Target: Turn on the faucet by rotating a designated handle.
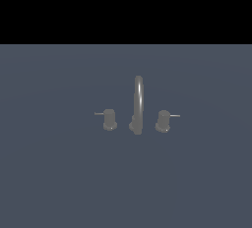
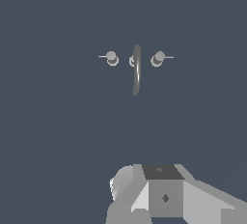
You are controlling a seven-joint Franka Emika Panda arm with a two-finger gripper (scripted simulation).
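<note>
"Taps first: where is the small dark grey metal faucet (image 1: 138, 105)?"

"Mid-counter (image 1: 54, 173). Its short grey round handle (image 1: 110, 119) sits at nine o'clock of the tall spout, rod pointing nine o'clock."

"And the pincer?"

"Well apart from the handle. Open or closed, I cannot tell."

A small dark grey metal faucet (image 1: 137, 119) stands upright on a flat slate-blue surface, well in from its edges, its tall thin arched spout (image 1: 139, 101) rising between two stubby cylindrical knobs. The short dark grey handle (image 1: 110, 119), with a flared base, sits at the exterior view's left, just beside the spout, its thin rod pointing outward, level.
</note>
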